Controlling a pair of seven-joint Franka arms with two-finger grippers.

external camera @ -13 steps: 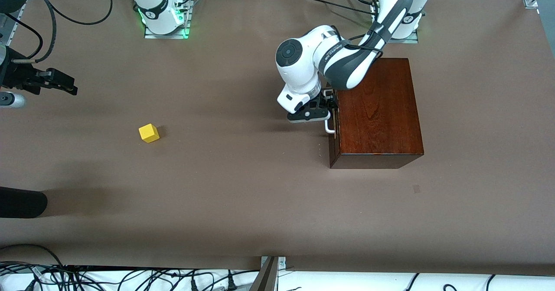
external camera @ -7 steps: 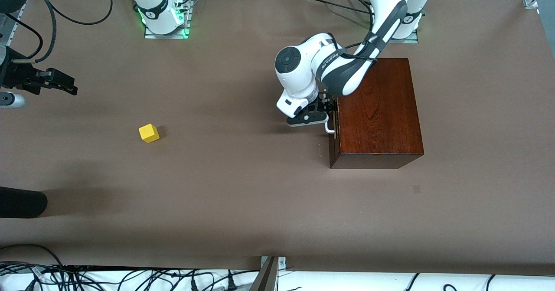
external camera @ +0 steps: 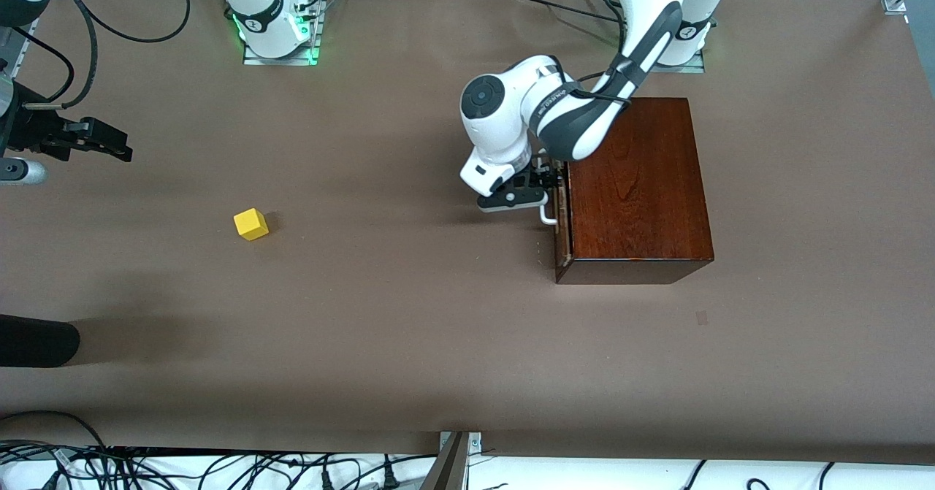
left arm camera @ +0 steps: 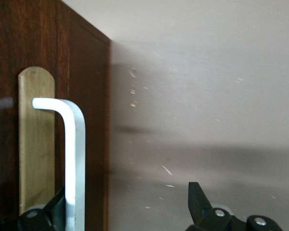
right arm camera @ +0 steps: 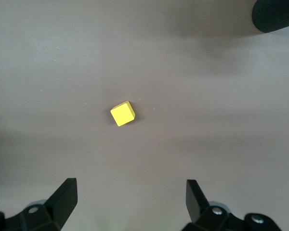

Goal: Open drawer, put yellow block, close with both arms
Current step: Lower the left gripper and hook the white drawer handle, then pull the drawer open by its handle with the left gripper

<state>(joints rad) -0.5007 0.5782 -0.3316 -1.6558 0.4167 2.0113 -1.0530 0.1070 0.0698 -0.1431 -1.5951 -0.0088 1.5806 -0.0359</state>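
Drawer [external camera: 559, 216] is pulled out just a crack from the dark wooden box [external camera: 635, 183], white handle [left arm camera: 72, 159] upright. Little yellow block [external camera: 251, 224] sits flat on the table, well apart toward the right arm's end.

The block [external camera: 250, 224] lies on the table [external camera: 380, 329] toward the right arm's end, well apart from the box [external camera: 635, 190].

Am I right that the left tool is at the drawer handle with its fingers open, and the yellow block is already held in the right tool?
Not quite. The yellow block is not held: the right wrist view shows it lying on the table, with the right tool open above it. The rest stands: the left tool is at the drawer's handle, fingers open.
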